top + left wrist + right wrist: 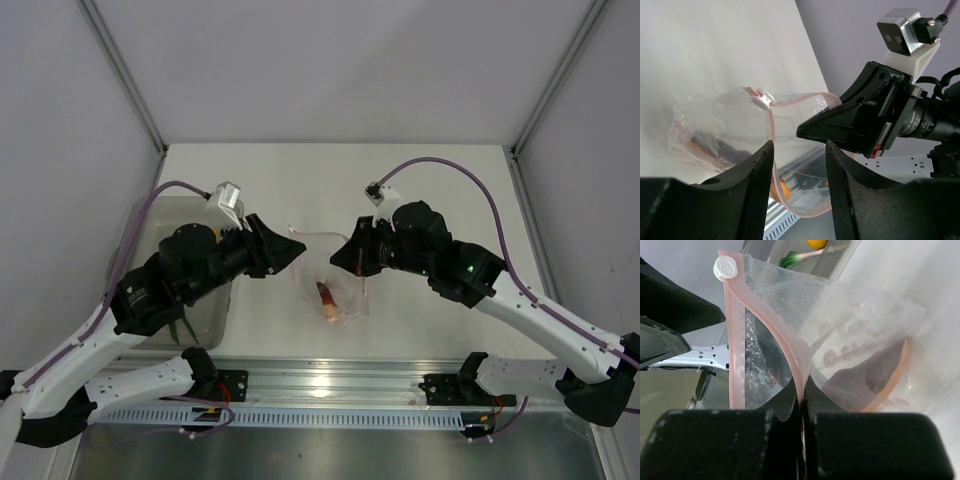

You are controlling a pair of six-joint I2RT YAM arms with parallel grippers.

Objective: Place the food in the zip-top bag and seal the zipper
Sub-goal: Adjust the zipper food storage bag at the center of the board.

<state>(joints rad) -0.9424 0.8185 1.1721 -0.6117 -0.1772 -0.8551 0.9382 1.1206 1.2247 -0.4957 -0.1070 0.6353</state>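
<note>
Between the 2 arms, at the middle of the table (300, 180): 1 zip-top bag (345, 300); clear crinkly film, roughly square; raised by its mouth edge, body sagging toward the near side, so that the opening is judged to be presented for loading.

Zipper (735, 340): thin pinkish-red press strip along the mouth; its 2 lips are parted into a loop; 1 white round slider tab (726, 267) is seated at one end; not sealed.

Right gripper (802, 407): black, matt fingers pressed together on 1 lip of the zipper, film pinched between them; the hold is judged to anchor the right side of the mouth.

Left gripper (800, 147): black, smooth, tapered fingers parted, nothing clamped; the strip is seen passing through the gap, contact not determinable; judged to be placed to take the opposite lip and spread the mouth.

Contents: 1 elongated dark red-orange piece (326, 298), lying low in the bag; 1 small orange piece (782, 187) glimpsed beside it, identity uncertain.

Outside the bag: 1 round yellow lemon (817, 242) and thin green stems (180, 328), kept in a translucent grey bin (150, 215) at the left; loading is judged partly done, sealing not yet begun.
</note>
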